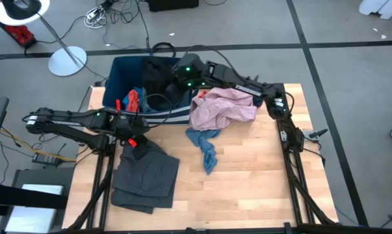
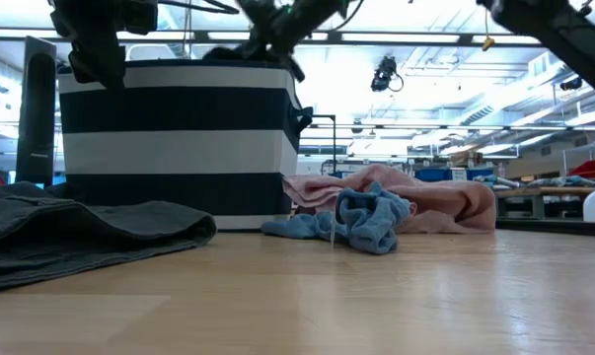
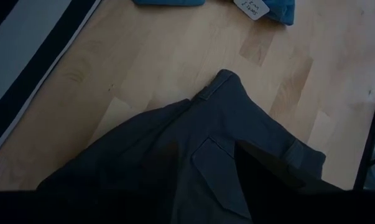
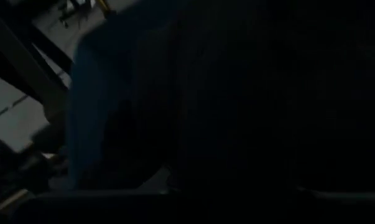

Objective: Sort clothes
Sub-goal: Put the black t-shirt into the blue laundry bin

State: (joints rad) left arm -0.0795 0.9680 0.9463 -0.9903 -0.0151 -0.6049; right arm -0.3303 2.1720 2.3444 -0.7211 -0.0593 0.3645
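Observation:
A dark grey garment [image 1: 147, 175] lies spread flat on the table's near left and also shows in the left wrist view [image 3: 193, 162]. My left gripper [image 1: 138, 144] is above its far edge. In the low view the garment [image 2: 80, 232] lies on the tabletop and nothing hangs from that gripper. A pink garment [image 1: 222, 107] lies heaped at the far middle, against the bin's base. A grey-blue garment [image 1: 205, 146] lies just in front of it. My right gripper [image 1: 162, 83] reaches down into the dark blue bin [image 1: 121, 78], over black clothes; a red-orange piece [image 1: 132, 99] lies in the bin too.
The striped bin's base [image 2: 179, 148] stands at the table's far left. The wooden tabletop [image 1: 248, 175] is bare on the near right. A lamp stand [image 1: 67, 60] and cables lie on the floor beyond the table.

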